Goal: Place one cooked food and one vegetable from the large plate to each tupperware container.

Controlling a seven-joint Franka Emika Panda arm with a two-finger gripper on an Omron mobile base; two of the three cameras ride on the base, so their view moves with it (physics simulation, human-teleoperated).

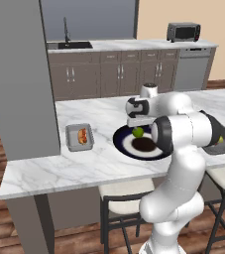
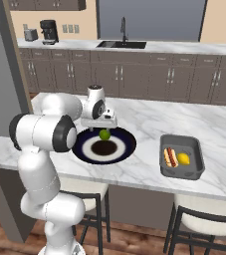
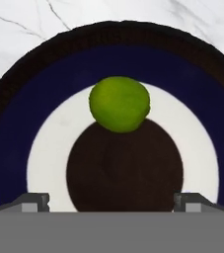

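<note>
The white arm rises from its base, bends at a thick dark-jointed elbow and reaches forward at about counter height. Its wrist turns the hand straight down, so the gripper (image 1: 138, 128) hangs vertically, seen from the other side too (image 2: 104, 130). The jaws stand wide apart with nothing between them; both fingertips (image 3: 34, 201) point downward.

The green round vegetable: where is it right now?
The green round vegetable sits on the large plate, on its white ring at the edge of the dark centre, directly under the open gripper on the marble counter.
</note>
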